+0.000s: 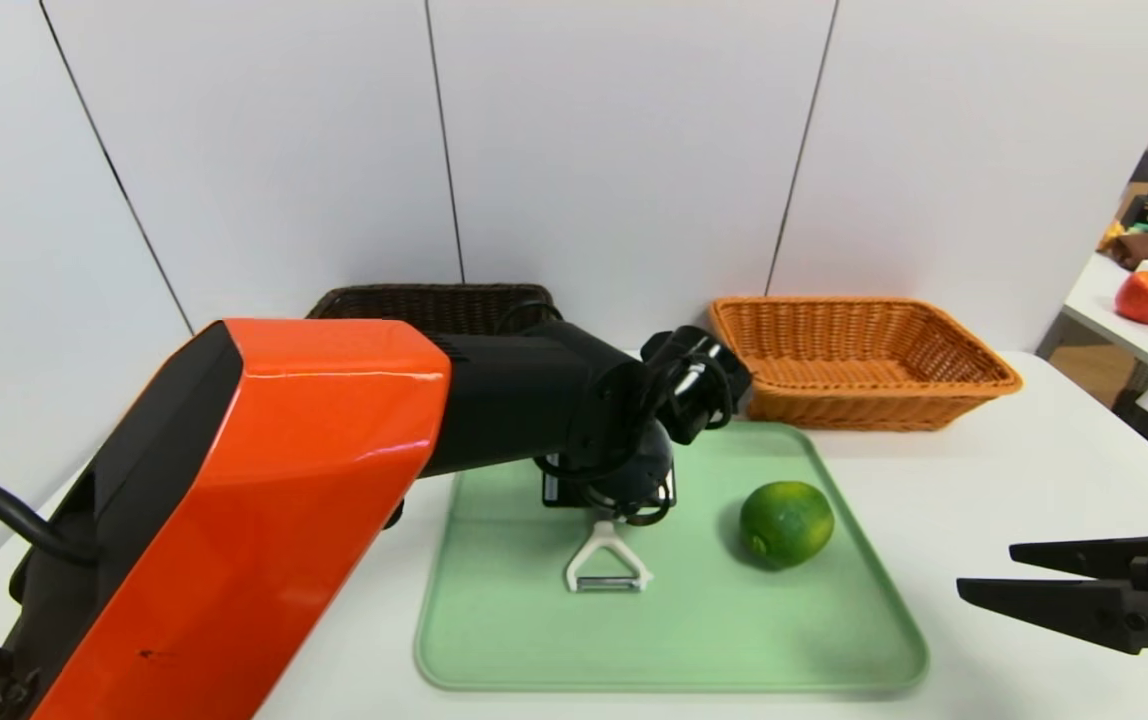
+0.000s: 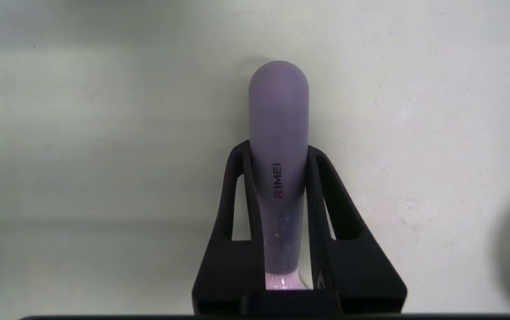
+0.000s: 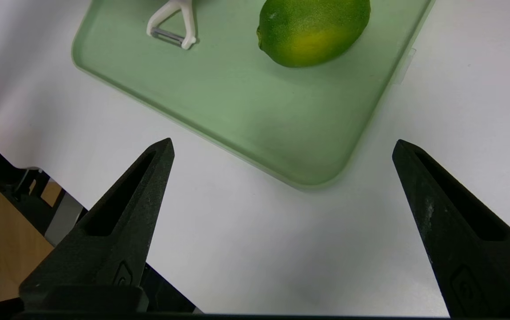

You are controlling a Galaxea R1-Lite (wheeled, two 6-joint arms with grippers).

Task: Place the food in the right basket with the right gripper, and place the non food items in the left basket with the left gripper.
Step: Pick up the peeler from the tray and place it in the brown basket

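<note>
The left hand (image 2: 277, 178) is reaching down over the far middle of the green tray (image 1: 534, 640), its two black fingers (image 2: 237, 209) clamped on the purple handle of the peeler (image 2: 278, 133), one finger pressing each side while the rounded handle end is sticking out past the tips. In the head view the peeler's (image 1: 608, 565) white Y-shaped head with its blade is lying on the tray just in front of the wrist. The lime (image 1: 786, 523) is sitting on the tray's right half, near the peeler but apart from it; the right wrist view is showing both, lime (image 3: 312, 29) and peeler head (image 3: 173, 24), side by side on the tray (image 3: 255, 115). Behind the tray, the dark brown left basket (image 1: 434, 305) is standing at the wall, partly hidden by the orange-shelled arm, and the orange-tan right basket (image 1: 859, 360) is standing to its right, just beyond the tray's far right corner. The right hand (image 1: 989, 572) is hovering low over the white tabletop (image 1: 1034, 480) to the right of the tray, its fingers (image 3: 121, 222) spread wide apart and holding nothing.
</note>
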